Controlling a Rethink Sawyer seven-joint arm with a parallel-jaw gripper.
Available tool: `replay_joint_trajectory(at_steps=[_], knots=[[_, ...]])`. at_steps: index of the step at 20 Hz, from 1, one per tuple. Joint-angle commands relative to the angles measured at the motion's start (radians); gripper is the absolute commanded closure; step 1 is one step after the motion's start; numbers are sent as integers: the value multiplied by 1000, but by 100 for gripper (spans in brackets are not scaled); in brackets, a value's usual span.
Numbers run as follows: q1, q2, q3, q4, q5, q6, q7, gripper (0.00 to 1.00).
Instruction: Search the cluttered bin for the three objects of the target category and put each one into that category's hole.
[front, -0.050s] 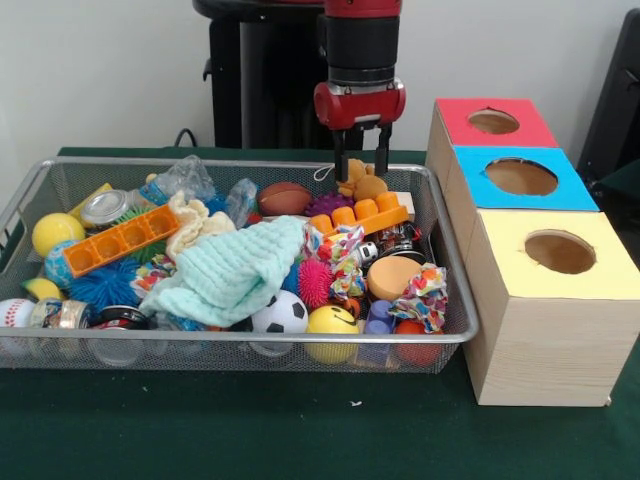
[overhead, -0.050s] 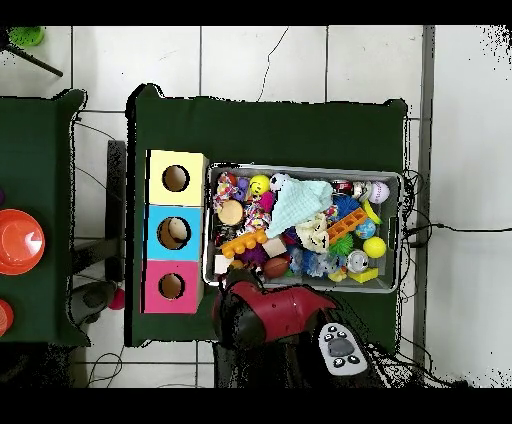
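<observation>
My gripper hangs over the back right of the wire bin. Its fingers stand on either side of a small tan plush toy with a string loop, and look shut on it. The toy sits just above an orange toothed brick and a purple spiky ball. In the overhead view the red arm covers the gripper at the edge of the bin. To the bin's right stands a row of boxes with round holes: red, blue, yellow.
A mint cloth lies across the bin's middle. Around it lie a soccer ball, a yellow smiley ball, a brown football, a long orange brick, a blue spiky ball, a baseball and crumpled plastic.
</observation>
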Motion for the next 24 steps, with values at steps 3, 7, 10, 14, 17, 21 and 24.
replay_joint_trajectory(at_steps=[3,7,10,14,17,21,24], knots=[[-4,57,-12,-112,-22,-49,112,0],[-8,63,-7,-115,-21,-34,107,0],[-25,63,19,-111,-19,8,92,0],[-36,48,39,-88,3,50,97,0],[-40,-2,47,-7,3,43,117,0],[-49,0,64,-4,16,59,119,0],[-67,4,84,5,25,62,126,0]])
